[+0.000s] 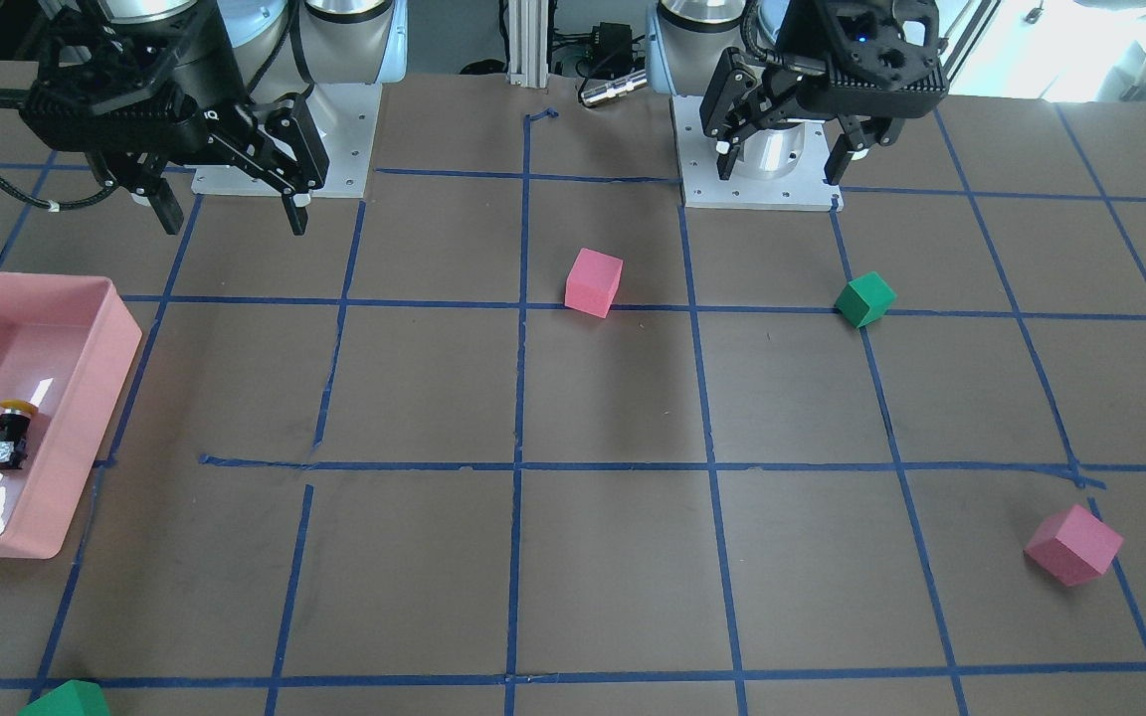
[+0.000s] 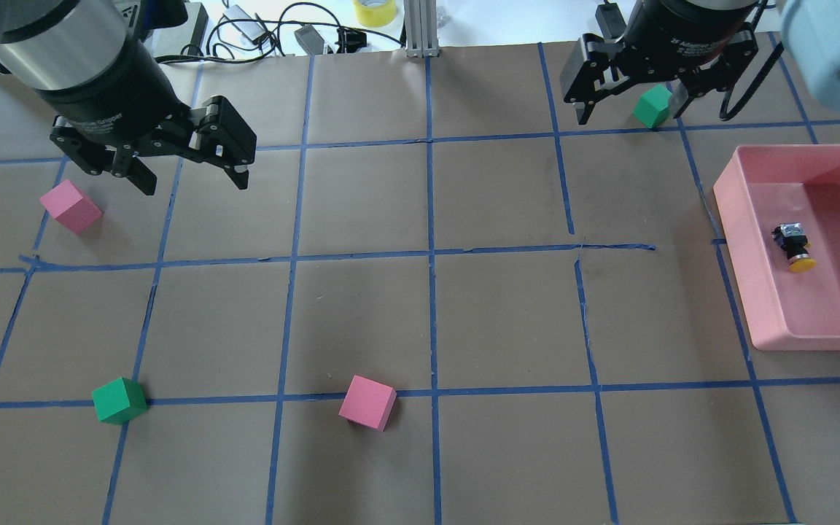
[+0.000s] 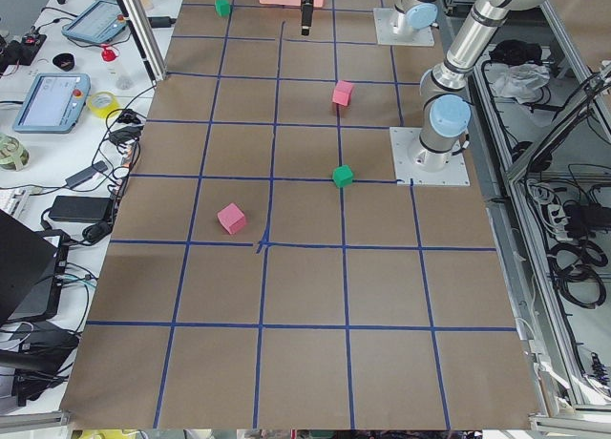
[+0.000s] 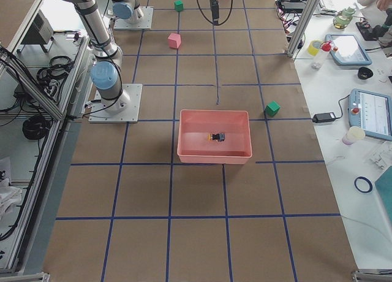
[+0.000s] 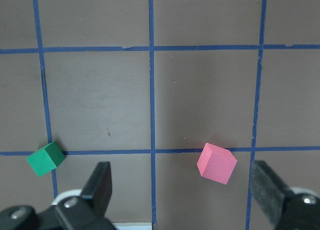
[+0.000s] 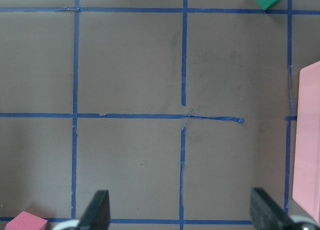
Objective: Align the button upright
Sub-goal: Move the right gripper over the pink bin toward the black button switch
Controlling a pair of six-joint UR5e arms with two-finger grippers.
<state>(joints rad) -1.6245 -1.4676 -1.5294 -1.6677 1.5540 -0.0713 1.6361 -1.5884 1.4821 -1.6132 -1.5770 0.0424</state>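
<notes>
**Button lies on its side in the tray, both tools hanging wide open**

From where I stand, the small push-button with the round yellow cap, black body and silvery-grey base block (image 2: 795, 246) is inside the shallow pink plastic tray (image 2: 737, 255). The tray sits on the robot's right side of the brown paper-covered surface (image 2: 507, 321), which is marked with a blue tape grid. The button is tipped over and not upright. Its cap points toward the robot's edge of the surface and its grey block toward the far edge. It rests on the tray floor, apart from the walls, and nothing else is in the tray with it.

The right tool (image 2: 630, 113) hangs above the surface with its two fingers spread wide and nothing between them. It is apart from the tray and does not touch the button. Its wrist camera catches only a strip of the tray's edge.

The left tool (image 2: 194, 182) is likewise released and empty, raised over the robot's left half of the surface, well away from the tray.

Four foam cubes lie scattered on the brown paper:
- A pink foam cube (image 2: 70, 206) lies near the left tool, on the robot's left.
- A green foam cube (image 2: 119, 400) sits on a tape line closer to the robot.
- A second pink foam cube (image 2: 367, 402) is near the middle, just beside the same tape line.
- A second green foam cube (image 2: 652, 106) lies toward the far edge and, in the overhead view, shows between the right tool's fingers.

None of the cubes touches a tool or the tray.
</notes>
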